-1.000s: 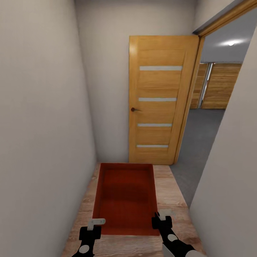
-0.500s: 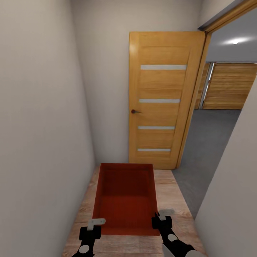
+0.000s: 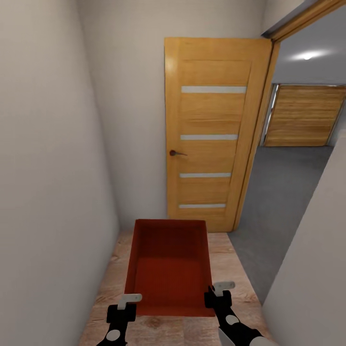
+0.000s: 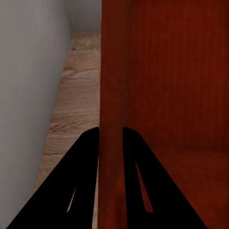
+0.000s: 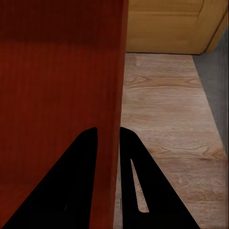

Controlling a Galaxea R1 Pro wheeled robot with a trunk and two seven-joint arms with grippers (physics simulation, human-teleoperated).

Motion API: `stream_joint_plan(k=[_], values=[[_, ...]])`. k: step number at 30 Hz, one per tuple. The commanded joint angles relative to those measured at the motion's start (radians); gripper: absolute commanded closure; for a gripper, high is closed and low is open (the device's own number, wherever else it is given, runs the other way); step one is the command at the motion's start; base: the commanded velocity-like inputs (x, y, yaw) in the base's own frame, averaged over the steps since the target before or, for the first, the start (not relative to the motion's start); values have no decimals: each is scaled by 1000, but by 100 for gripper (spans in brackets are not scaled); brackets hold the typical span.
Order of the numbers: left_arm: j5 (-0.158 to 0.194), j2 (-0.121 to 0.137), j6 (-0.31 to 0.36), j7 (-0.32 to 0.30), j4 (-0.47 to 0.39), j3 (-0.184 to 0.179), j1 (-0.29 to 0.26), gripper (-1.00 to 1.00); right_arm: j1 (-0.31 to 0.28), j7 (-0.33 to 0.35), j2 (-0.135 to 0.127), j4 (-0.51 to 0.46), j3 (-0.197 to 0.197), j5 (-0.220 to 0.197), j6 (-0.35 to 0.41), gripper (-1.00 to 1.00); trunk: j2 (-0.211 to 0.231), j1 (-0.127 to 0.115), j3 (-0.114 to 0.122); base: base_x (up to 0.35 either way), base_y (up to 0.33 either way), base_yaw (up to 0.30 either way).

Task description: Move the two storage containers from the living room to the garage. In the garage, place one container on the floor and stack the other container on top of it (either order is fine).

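Observation:
One orange-red storage container [image 3: 169, 264] hangs in front of me over a light wood plank floor, held by its near side walls. My left gripper [image 3: 129, 302] is shut on the container's left wall; in the left wrist view the gripper [image 4: 110, 130] has its black fingers [image 4: 86, 162] on either side of that wall of the container [image 4: 176, 71]. My right gripper [image 3: 217, 292] pinches the right wall the same way, as the right wrist view shows of the gripper [image 5: 108, 130] and container [image 5: 57, 62]. The garage floor [image 3: 283, 202], dark grey, shows through the doorway ahead on the right. The living room is out of view.
I am in a narrow hallway between a pale wall [image 3: 48, 168] close on the left and another wall [image 3: 317, 269] on the right. A wooden door [image 3: 211, 134] with frosted strips stands open ahead. Behind the doorway are wood-panelled garage doors [image 3: 302, 115] and a ceiling spotlight [image 3: 307, 55].
The whole view has moved forward and turned: the wooden door looks larger and sits further left, and more grey floor shows. The container stays held the same way in both grippers.

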Motion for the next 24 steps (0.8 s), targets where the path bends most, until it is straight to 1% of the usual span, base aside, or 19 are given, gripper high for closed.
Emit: stream_joint_plan(k=[1, 14, 24], values=[[52, 0, -61, 29, -13, 30, -1, 100, -1, -42, 0, 16, -45, -27, -1, 100, -1, 0, -1, 58, 12, -273], [57, -2, -61, 32, -12, 32, -1, 100, -1, -42, 0, 16, -45, -27, -1, 100, -1, 0, -1, 18, 6, -279], [58, 0, -56, 30, -11, 33, -1, 100, -1, -42, 0, 16, -45, -26, -1, 100, -1, 0, -1, 221, 167, -280]])
